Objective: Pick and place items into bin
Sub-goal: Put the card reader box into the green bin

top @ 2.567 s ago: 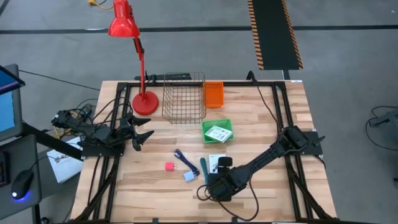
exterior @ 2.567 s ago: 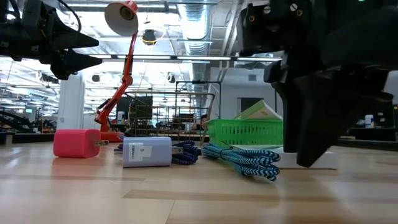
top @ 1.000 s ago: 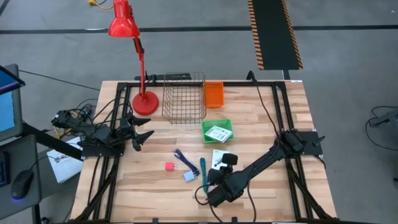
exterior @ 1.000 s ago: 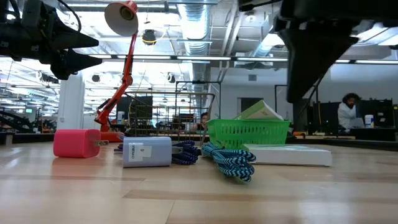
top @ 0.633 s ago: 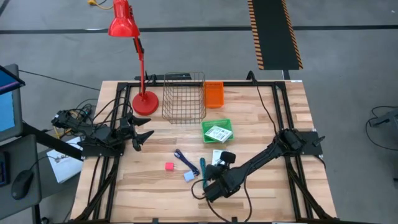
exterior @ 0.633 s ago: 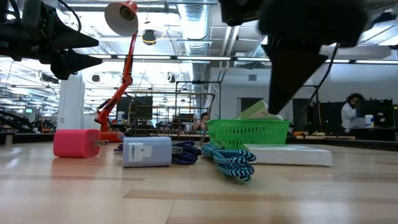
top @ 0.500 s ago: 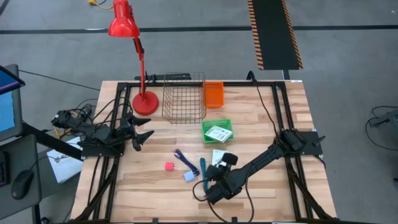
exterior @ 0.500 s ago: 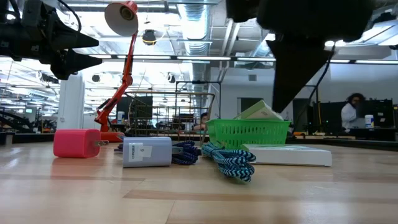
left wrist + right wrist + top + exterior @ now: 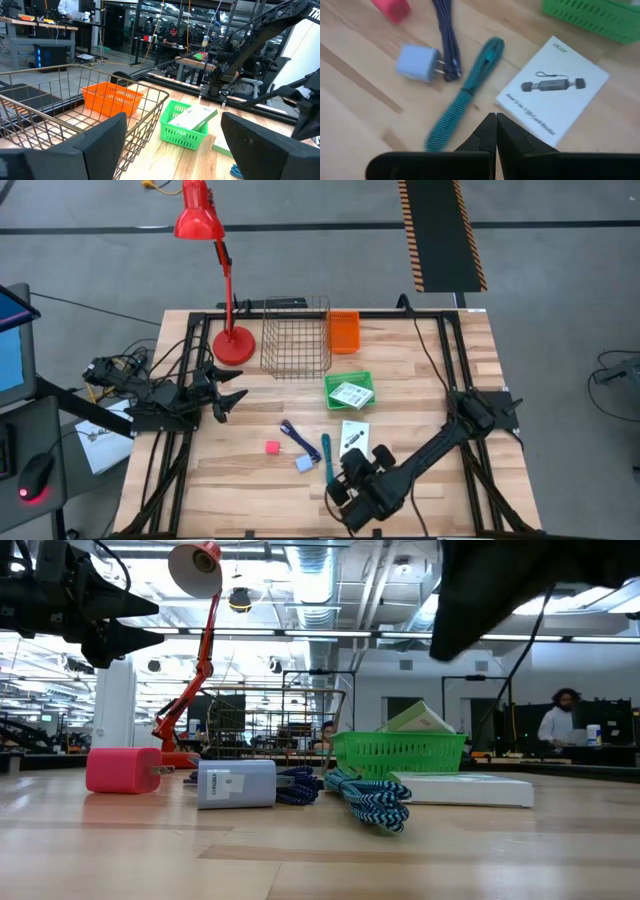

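Note:
A white card with black print lies flat on the table beside a teal braided cord. A dark blue cord, a pink cube and a pale-blue cube lie just left of them. A second white packet with green print sits in a green basket. My right gripper hovers shut above the table, near the card's near end, touching nothing. My left gripper waits open at the table's left.
A wire basket and an orange bin stand at the far side, with a red desk lamp left of them. Black frame rails run along the table's edges. Bare wood shows on the near left.
My right gripper has risen well above the table and drawn back toward the near edge, so the white card now shows whole from above. The teal cord and the white card have shifted a little; the other items on the table have stayed where they were.

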